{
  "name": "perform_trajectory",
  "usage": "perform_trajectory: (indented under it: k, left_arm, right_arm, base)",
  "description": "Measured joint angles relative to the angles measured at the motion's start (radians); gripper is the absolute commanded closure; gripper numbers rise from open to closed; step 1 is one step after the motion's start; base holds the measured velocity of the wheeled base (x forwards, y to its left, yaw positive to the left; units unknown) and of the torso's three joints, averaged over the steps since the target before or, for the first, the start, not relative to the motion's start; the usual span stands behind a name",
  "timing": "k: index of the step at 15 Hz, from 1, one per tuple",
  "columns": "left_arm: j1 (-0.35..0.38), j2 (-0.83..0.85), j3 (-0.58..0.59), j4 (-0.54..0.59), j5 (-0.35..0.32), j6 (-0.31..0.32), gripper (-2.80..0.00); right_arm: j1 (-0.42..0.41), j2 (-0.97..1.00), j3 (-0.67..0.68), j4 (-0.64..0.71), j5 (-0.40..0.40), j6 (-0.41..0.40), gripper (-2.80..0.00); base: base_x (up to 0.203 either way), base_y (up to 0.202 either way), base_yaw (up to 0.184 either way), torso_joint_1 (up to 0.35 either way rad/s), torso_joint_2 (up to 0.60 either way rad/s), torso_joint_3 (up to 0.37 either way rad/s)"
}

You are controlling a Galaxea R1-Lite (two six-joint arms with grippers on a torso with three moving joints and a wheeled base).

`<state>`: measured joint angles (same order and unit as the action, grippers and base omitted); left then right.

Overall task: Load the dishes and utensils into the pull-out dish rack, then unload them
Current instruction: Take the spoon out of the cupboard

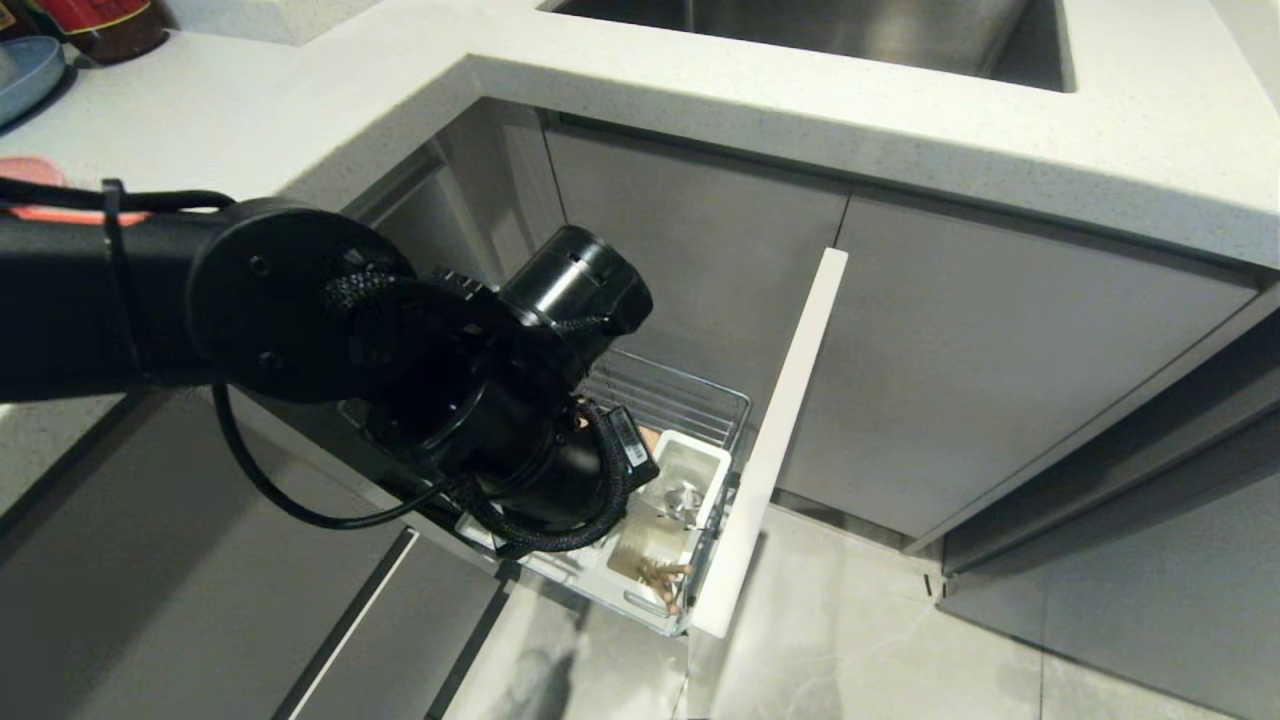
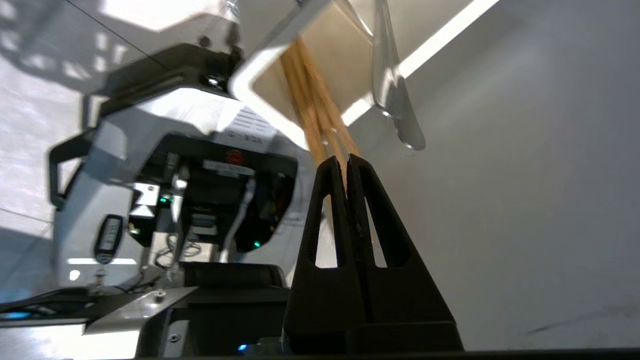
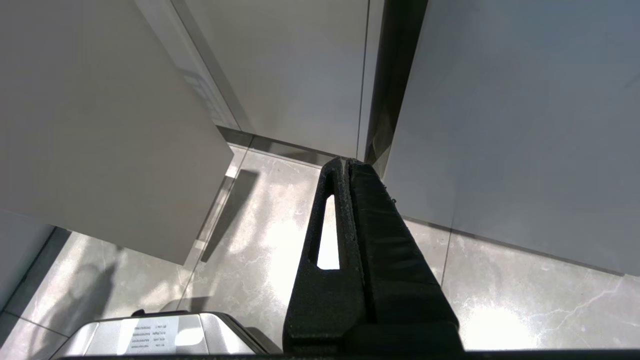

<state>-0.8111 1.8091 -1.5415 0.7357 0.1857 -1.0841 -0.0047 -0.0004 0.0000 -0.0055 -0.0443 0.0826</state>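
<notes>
On the far left of the head view, a blue-grey plate (image 1: 28, 72) and a pink plate (image 1: 40, 180) sit on the pale worktop (image 1: 300, 110), the pink one mostly hidden behind the left arm (image 1: 270, 300). That arm reaches down over the pull-out dish rack (image 1: 690, 400), covering most of it. In the left wrist view the left gripper (image 2: 347, 161) has its jaws pressed together on the ends of the wooden chopsticks (image 2: 312, 107), which run from the fingertips into the white utensil box (image 2: 260, 75). The silver spoon (image 2: 392, 95) stands in the same box just beside the chopsticks, apart from the gripper. In the head view the box (image 1: 700, 460) shows past the arm, with the spoon's bowl (image 1: 682, 497) and the chopstick ends (image 1: 665, 580) in it, just behind the rack's flat pale front panel (image 1: 780, 420). Farther right are closed grey cabinet doors (image 1: 1000, 370) under the worktop and a steel sink (image 1: 830, 30) above. The right gripper (image 3: 348, 161) hangs over the tiled floor (image 3: 525, 300) beside the cabinets, jaws together and holding nothing.
</notes>
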Motion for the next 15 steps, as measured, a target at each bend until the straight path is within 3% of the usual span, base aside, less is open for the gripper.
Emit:
perform_trajectory:
  k: [3,4,15]
  left_arm:
    - [-0.001,0.021,0.006,-0.052,-0.007,0.002,0.0]
    - [-0.001,0.03,0.007,-0.069,-0.007,0.002,-2.8]
    - [0.032,0.138,-0.061,-0.112,-0.012,-0.024,-2.8]
  right_arm:
    - [0.0,0.0,0.0,0.0,0.0,0.0,0.0]
    - [0.0,0.0,0.0,0.0,0.0,0.0,0.0]
    - [0.0,0.0,0.0,0.0,0.0,0.0,0.0]
  base:
    - [0.0,0.0,0.0,0.0,0.0,0.0]
    - [0.0,0.0,0.0,0.0,0.0,0.0]
    - [0.0,0.0,0.0,0.0,0.0,0.0]
